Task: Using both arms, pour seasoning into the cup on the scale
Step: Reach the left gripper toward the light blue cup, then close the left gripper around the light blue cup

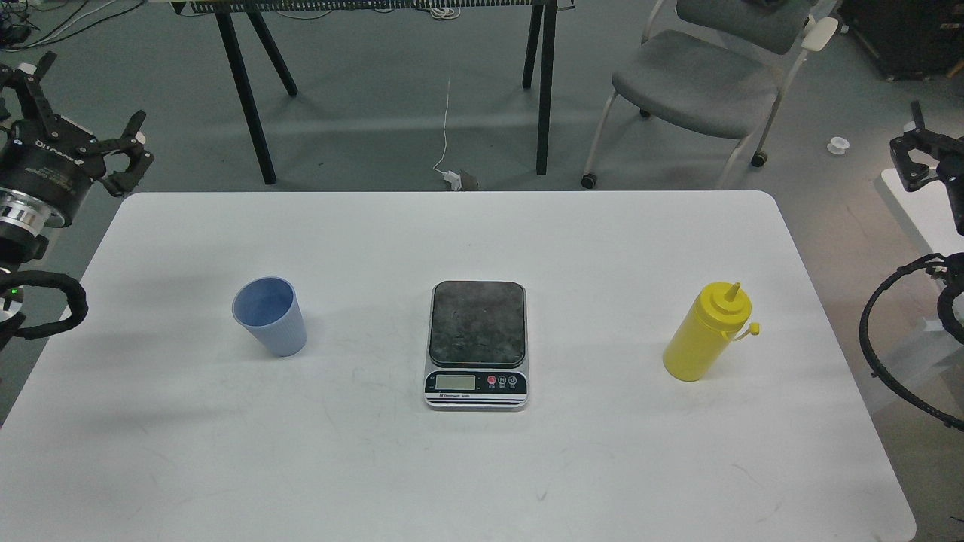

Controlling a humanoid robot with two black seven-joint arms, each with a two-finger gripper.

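The light blue ribbed cup point(270, 315) stands upright on the white table point(452, 467), left of centre. The scale point(477, 345) lies in the middle with nothing on its dark plate. The yellow squeeze bottle of seasoning point(707, 332) stands upright at the right, nozzle up, its tethered cap hanging off to the side. My left gripper point(86, 113) is open and empty, off the table's far left corner, well away from the cup. My right gripper point(907, 147) is at the right edge of the view, beyond the table, open and empty, far from the bottle.
A grey chair point(700, 83) and black table legs point(248, 98) stand on the floor behind the table. A black cable loop point(877, 339) of my right arm hangs beside the table's right edge. A white surface point(922, 211) lies at the far right.
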